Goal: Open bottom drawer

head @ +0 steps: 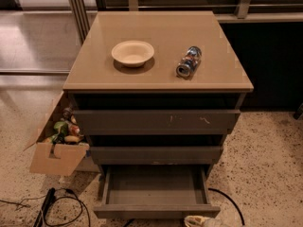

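The bottom drawer (156, 211) of the dark grey cabinet is pulled far out, and its shallow grey tray (155, 186) shows empty. The middle drawer front (156, 154) and the scratched top drawer front (156, 121) are closed. My gripper (198, 221) is at the bottom edge of the camera view, just in front of the drawer's front panel, to the right of its middle. Only its pale tip shows.
A cream bowl (133, 53) and a can lying on its side (189, 62) rest on the cabinet top (94, 74). An open cardboard box of items (57, 143) stands at the cabinet's left. Black cables (61, 207) lie on the speckled floor.
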`<action>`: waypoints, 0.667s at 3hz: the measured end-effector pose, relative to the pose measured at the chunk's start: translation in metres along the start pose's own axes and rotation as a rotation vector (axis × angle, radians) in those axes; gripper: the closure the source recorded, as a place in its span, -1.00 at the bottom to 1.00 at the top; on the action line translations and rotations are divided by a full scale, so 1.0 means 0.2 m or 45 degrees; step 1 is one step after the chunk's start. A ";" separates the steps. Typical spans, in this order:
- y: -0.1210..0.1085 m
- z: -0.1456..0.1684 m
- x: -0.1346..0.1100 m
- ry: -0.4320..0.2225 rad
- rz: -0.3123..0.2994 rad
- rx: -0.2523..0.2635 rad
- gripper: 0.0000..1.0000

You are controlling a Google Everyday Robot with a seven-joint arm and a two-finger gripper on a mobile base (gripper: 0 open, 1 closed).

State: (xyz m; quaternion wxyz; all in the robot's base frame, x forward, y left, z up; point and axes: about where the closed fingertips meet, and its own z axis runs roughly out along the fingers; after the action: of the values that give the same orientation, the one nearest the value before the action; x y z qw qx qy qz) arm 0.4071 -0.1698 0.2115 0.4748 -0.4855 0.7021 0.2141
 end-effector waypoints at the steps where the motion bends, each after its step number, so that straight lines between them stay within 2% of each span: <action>1: -0.01 0.02 -0.01 -0.001 -0.005 -0.003 0.03; 2: -0.07 0.13 -0.09 -0.009 -0.039 -0.025 -0.44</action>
State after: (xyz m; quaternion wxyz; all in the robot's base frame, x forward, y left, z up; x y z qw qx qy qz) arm 0.4334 -0.1465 0.2179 0.4756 -0.5000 0.6909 0.2155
